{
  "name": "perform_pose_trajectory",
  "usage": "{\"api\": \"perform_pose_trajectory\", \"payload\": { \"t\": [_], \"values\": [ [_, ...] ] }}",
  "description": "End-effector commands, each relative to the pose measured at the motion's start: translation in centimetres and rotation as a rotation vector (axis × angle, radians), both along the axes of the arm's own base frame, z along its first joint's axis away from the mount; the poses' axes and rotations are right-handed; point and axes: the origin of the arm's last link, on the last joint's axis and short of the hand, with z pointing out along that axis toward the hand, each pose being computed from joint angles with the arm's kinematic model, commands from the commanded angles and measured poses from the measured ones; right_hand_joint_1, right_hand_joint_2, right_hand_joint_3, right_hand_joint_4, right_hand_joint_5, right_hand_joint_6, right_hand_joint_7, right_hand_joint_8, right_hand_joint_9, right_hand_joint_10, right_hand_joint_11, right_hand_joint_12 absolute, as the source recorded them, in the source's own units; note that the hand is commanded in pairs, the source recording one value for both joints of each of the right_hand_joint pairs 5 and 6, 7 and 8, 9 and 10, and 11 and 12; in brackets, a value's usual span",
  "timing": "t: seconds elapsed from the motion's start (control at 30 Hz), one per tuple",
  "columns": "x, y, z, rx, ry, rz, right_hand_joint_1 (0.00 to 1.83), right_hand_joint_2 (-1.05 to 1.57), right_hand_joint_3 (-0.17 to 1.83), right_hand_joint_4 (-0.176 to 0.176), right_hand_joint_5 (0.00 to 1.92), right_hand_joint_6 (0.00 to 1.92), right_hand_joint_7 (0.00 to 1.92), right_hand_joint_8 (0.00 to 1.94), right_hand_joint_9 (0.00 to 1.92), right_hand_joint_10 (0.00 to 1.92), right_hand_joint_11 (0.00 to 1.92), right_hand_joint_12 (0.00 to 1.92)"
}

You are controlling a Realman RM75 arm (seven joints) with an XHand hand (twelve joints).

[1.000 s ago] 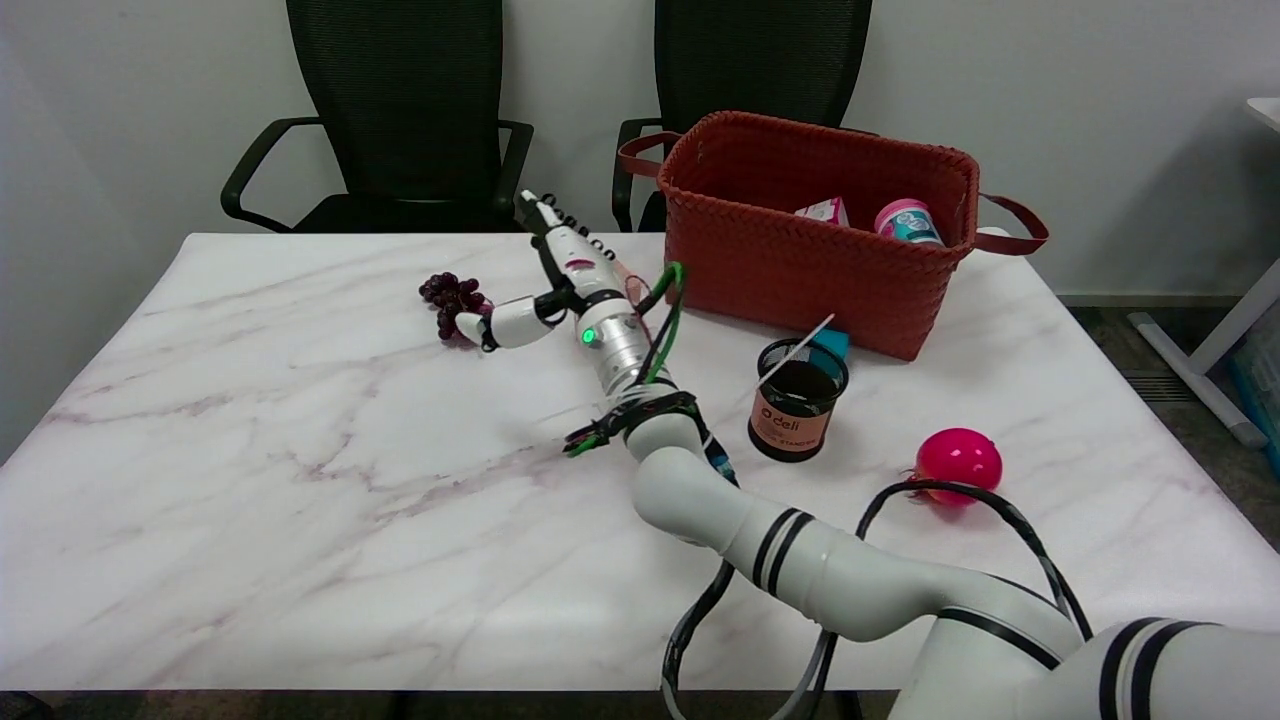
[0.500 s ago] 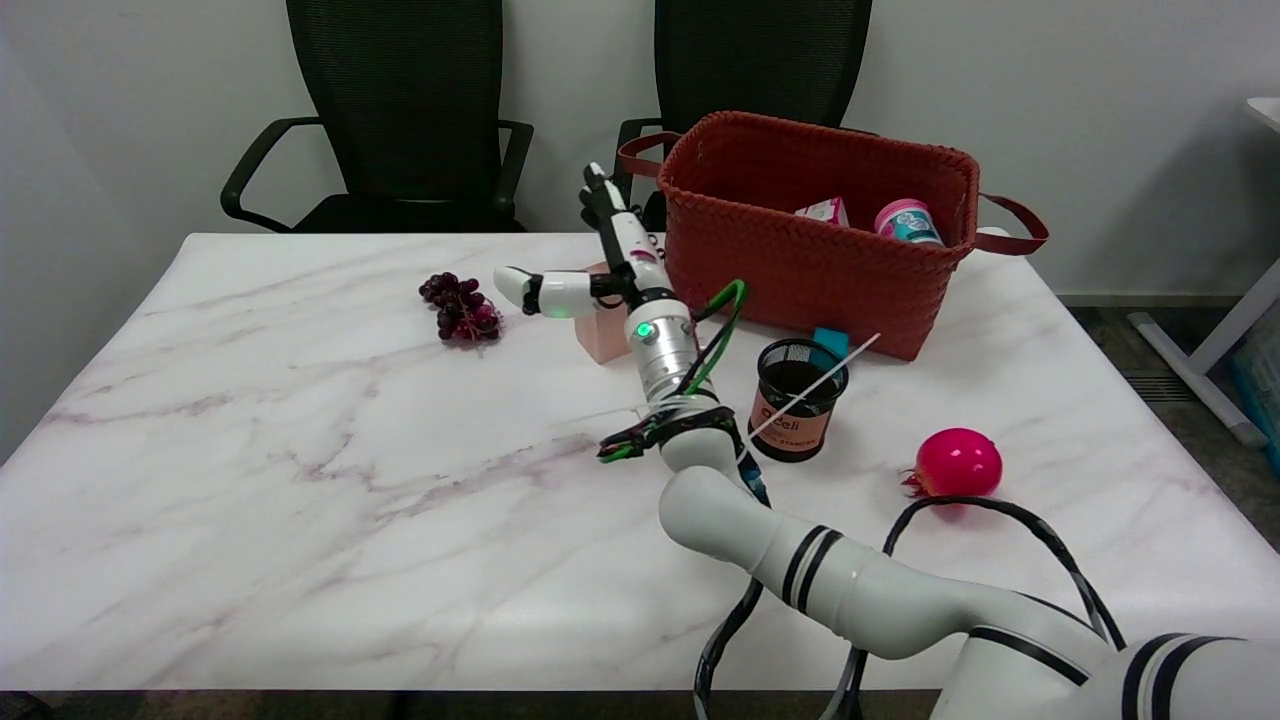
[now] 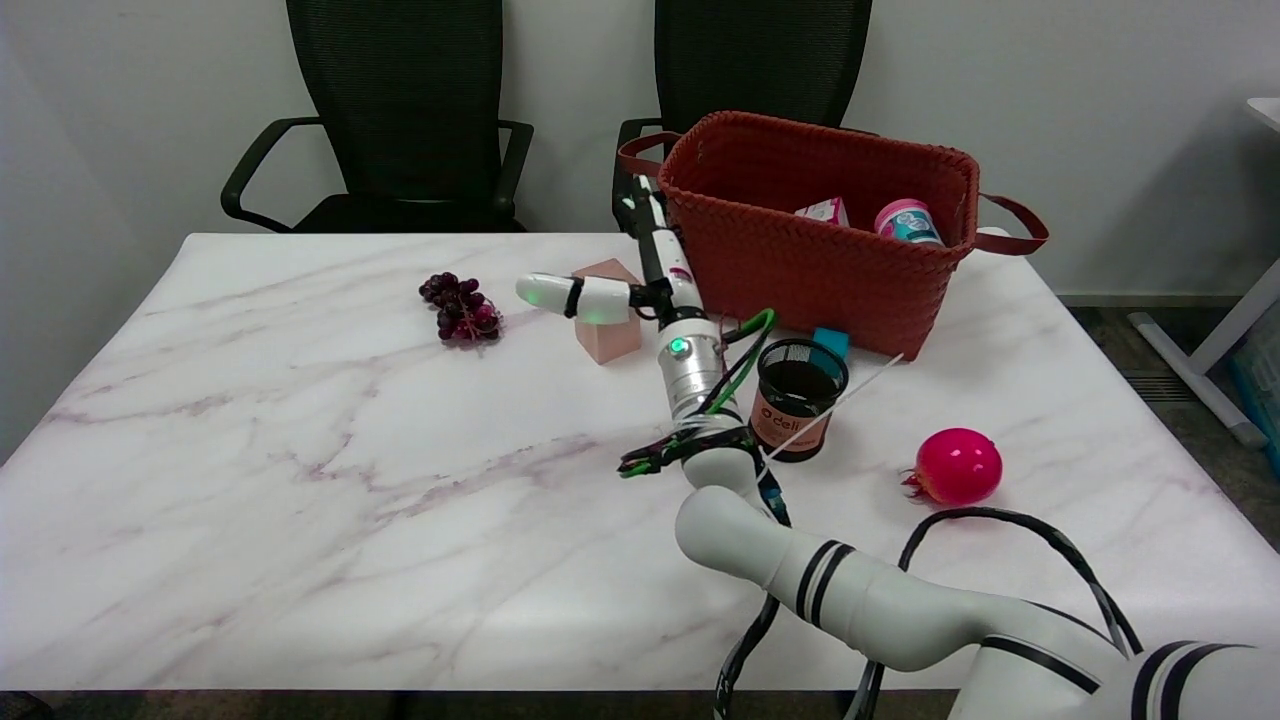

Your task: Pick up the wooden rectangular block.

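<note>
Head view: wooden block [image 3: 606,316] sits beneath the right hand's [image 3: 640,280] outstretched thumb [image 3: 570,295].

grapes [image 3: 461,306] left of block [image 3: 606,338]

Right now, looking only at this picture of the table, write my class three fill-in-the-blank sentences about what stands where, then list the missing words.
1. The wooden block stands between the basket and the bunch of ____.
2. The black mesh cup holds a thin white ____.
3. The right hand is at the block, with its thumb lying across the block's ____.

Missing words: grapes; stick; top
</note>
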Motion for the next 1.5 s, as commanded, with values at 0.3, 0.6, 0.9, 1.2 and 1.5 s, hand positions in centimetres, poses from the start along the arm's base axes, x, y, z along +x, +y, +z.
{"api": "perform_pose_trajectory", "payload": {
  "t": [0.3,0.6,0.9,1.2,1.5],
  "values": [
    [-3.8,-0.8,1.1,-0.015,-0.051,-0.105,1.06,0.12,0.05,0.0,0.0,0.0,0.0,0.0,0.03,0.03,0.0,0.0],
    [-4.4,-1.3,1.4,-0.017,-0.048,-0.145,1.04,-0.01,0.04,0.0,0.0,0.0,0.0,0.0,0.0,0.0,0.0,0.0],
    [-5.4,-1.5,2.0,-0.041,-0.082,-0.174,1.01,0.02,0.01,0.0,0.0,0.0,0.02,0.02,0.03,0.03,0.0,0.0],
    [-5.6,-2.2,2.2,-0.055,-0.114,-0.189,0.93,0.19,-0.08,0.0,0.0,0.0,0.21,0.21,0.14,0.14,0.0,0.0],
    [-5.9,-3.2,1.2,-0.009,-0.116,-0.251,0.92,0.22,-0.08,0.0,0.0,0.0,0.23,0.23,0.14,0.14,0.0,0.0]
  ]
}}
